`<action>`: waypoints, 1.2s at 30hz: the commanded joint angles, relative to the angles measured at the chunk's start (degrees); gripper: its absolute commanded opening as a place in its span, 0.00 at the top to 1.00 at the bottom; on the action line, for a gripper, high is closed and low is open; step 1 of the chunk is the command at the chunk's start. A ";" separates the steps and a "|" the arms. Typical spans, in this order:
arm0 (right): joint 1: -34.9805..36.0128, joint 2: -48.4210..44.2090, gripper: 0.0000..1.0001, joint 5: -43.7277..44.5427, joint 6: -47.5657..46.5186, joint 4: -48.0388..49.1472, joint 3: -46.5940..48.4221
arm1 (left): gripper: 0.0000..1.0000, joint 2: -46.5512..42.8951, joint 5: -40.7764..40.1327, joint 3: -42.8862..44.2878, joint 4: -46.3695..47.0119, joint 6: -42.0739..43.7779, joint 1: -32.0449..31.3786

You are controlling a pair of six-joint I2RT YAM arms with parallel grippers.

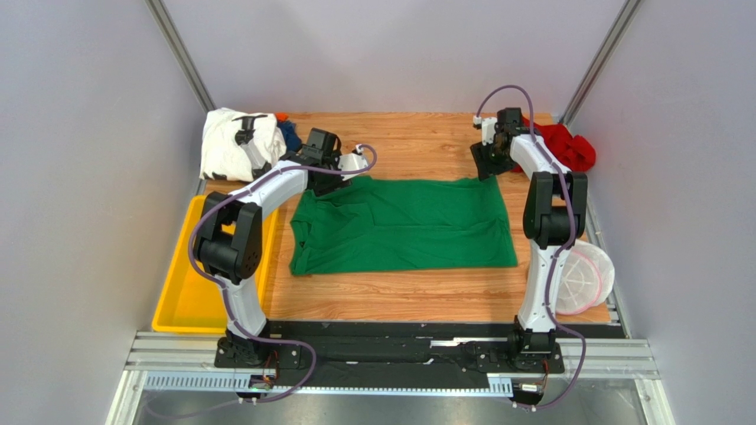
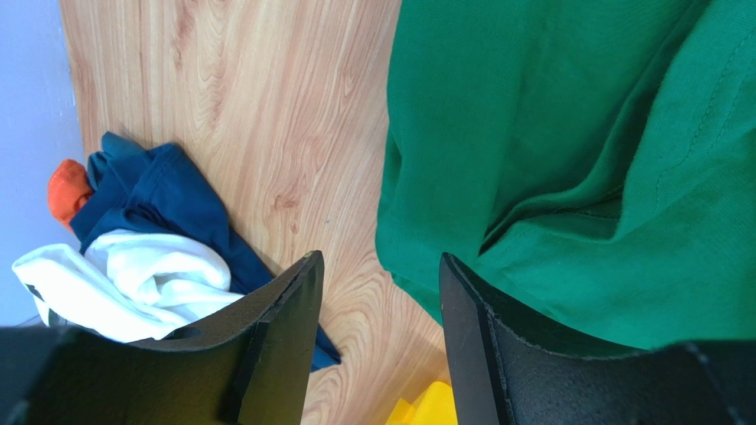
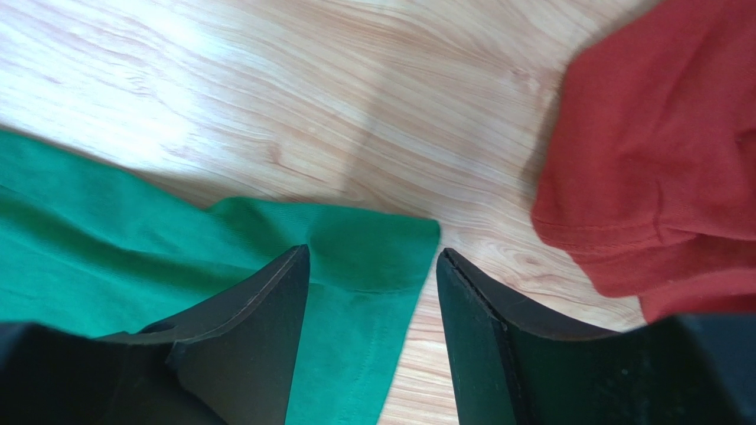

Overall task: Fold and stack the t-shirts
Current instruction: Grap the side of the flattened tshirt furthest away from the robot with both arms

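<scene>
Top external: green shirt (image 1: pixel 404 226) flat on desk (image 1: pixel 417 142); left gripper (image 2: pixel 377 266) and right gripper (image 3: pixel 373 257) both spread over its far corners.

The wooden table (image 1: pixel 399 301) carries a green t-shirt (image 1: pixel 408 226) spread across its middle, rumpled on its left side. A white t-shirt (image 1: pixel 226 142) and a dark blue t-shirt (image 1: pixel 289 135) lie touching at the far left corner; a red t-shirt (image 1: pixel 568 146) is bunched at the far right. Nearer the front sit a yellow tray (image 1: pixel 177 310) on the left edge and a round mesh basket (image 1: pixel 586 279) on the right.
</scene>
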 commanded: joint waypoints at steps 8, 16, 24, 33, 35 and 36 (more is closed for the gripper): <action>-2.64 1.93 0.42 -1.38 0.86 -0.82 3.37 | 0.41 0.31 0.46 0.78 0.49 0.91 0.41; -3.17 4.74 0.44 -4.64 1.48 -3.63 6.44 | 0.42 0.49 0.29 0.61 0.22 1.00 0.41; -3.35 6.24 0.59 -5.51 0.95 -4.77 8.03 | 0.43 1.10 -0.15 0.61 0.57 1.35 0.41; -3.35 5.45 1.00 -4.81 0.78 -4.69 7.33 | 0.43 4.35 1.51 5.43 -0.74 0.21 1.46; -3.44 5.10 1.00 -4.64 0.60 -4.69 6.72 | 0.43 5.76 1.69 7.71 -1.97 -0.32 1.81; -3.44 4.84 1.00 -4.64 0.34 -4.69 6.45 | 0.43 6.20 1.69 8.25 -2.06 -1.01 1.99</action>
